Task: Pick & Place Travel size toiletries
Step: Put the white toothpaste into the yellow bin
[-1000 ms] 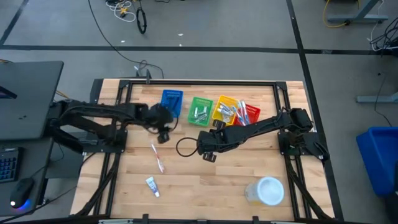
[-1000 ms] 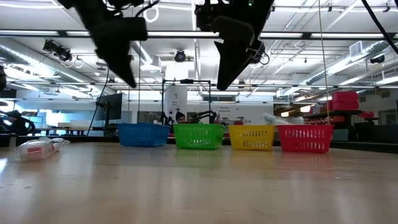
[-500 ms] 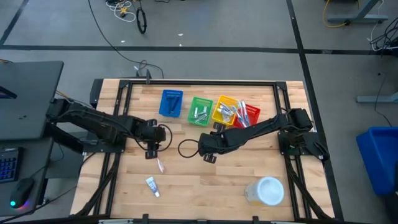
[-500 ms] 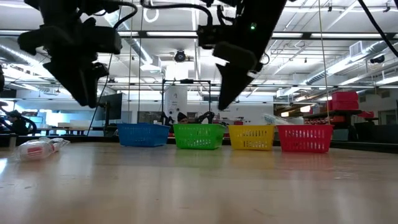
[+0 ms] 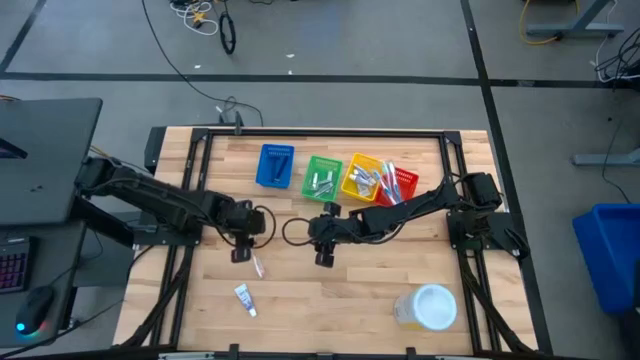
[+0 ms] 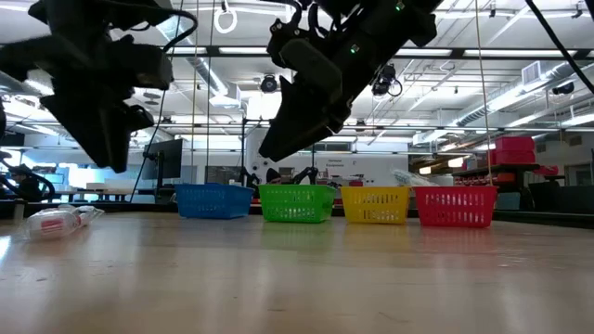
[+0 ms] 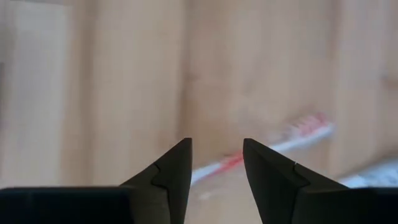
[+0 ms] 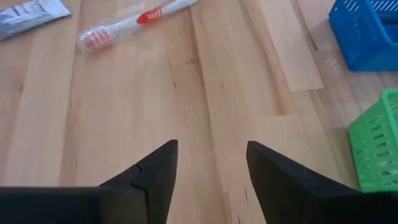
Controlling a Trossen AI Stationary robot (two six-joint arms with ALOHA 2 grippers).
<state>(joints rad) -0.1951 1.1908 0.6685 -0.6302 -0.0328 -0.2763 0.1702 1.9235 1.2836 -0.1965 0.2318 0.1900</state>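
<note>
A white and red toothbrush (image 5: 256, 265) in a clear wrapper lies flat on the wooden table, and a small white tube (image 5: 245, 298) lies nearer the front edge. My left gripper (image 5: 239, 254) hangs open just above and to the left of the toothbrush (image 7: 283, 144), pointing steeply down, touching nothing. My right gripper (image 5: 322, 257) hovers open over bare wood at mid-table, slanting down toward the left, with the toothbrush (image 8: 134, 22) and tube (image 8: 31, 17) ahead of it. Both are empty.
A row of baskets stands at the far side: blue (image 5: 276, 165), green (image 5: 323, 178), yellow (image 5: 362, 178) and red (image 5: 402, 184), all four with items inside. A round translucent white container (image 5: 430, 307) sits at the near right. Bare wood lies between the grippers.
My left gripper has come from beside the blue basket toward the table's near-left and down, ending just above the toothbrush. My right gripper has sunk, shifted a little toward the left and tipped its fingers toward the left. The toothbrush and tube have not moved.
</note>
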